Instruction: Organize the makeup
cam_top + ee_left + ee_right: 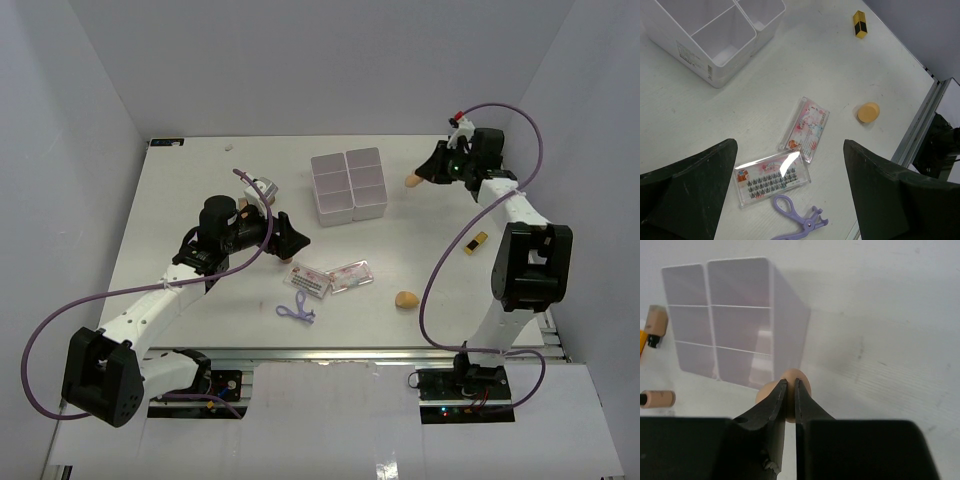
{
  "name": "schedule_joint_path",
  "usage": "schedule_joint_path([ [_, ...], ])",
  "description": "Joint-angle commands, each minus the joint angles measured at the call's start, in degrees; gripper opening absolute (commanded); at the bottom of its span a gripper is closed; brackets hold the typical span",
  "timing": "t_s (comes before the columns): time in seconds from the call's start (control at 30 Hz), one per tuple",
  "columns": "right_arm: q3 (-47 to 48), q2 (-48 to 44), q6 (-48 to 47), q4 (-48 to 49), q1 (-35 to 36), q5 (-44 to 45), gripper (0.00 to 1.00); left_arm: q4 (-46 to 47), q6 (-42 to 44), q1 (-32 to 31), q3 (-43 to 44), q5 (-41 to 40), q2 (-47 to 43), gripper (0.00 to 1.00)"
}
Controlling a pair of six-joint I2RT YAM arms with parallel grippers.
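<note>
From above, my right pincer [421, 178] sits at the far right of the table [200, 210], just right of the white six-compartment box [348, 185]. It is clamped on a tan egg-shaped sponge [410, 182]. The sponge's long axis runs in line with my fingers, and its free end points left toward the box, near it but apart. My left pincer [291, 238] hangs left of the box, spread wide and holding nothing. Nearer the bases lie two clear packets with pink-red print. The left packet [308, 279] and the right packet [351, 274] have their long axes tilted toward each other in a shallow V. The purple tool [297, 311] lies just nearer me than they do, and a second sponge [405, 300] lies to their right. The yellow-orange tube [476, 244] lies well off to the right, beside my right forearm.

Through my left wrist camera, both dark fingers stand far apart with the packets on the table between them. One packet lies nearly crosswise, the other runs steeply away, and their corners touch. The purple tool is below them, its loop end toward the packets. The second sponge shows a round face. The tube points away from me and has a black band.

Through my right wrist camera, my fingertips almost meet. They pinch the sponge, which bulges out on either side and past the tips toward the box's side wall.
</note>
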Motion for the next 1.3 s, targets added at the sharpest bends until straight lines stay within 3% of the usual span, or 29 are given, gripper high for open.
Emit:
schedule_joint_path([
  [0.0,-0.6,-3.3,-6.7,1.6,7.8,2.6,0.08,0.1,0.8,-0.2,2.1,-0.2,-1.1,0.98],
  [0.3,3.6,0.0,-7.3,-0.7,17.2,9.5,0.11,-0.1,1.3,-0.2,2.1,-0.9,-0.9,0.98],
  [0.57,4.8,4.1,-7.3,-0.6,18.9,14.7,0.19,-0.1,1.2,-0.2,2.1,-0.4,-0.6,0.98],
  [0.7,6.3,5.9,-7.3,-1.2,19.0,16.4,0.27,0.1,1.5,-0.2,2.1,0.7,-0.7,0.98],
  [0.77,6.1,5.9,-7.3,-1.2,19.0,16.7,0.45,0.3,1.6,-0.2,2.1,1.3,-0.9,0.98],
  [0.9,5.4,4.6,-7.8,-1.2,19.0,17.0,0.63,0.6,1.7,-0.2,2.0,3.2,-1.0,0.98],
  [1.27,2.0,-1.8,-10.3,-2.1,17.9,15.5,0.66,1.9,2.0,-0.2,1.3,6.5,-1.0,0.98],
])
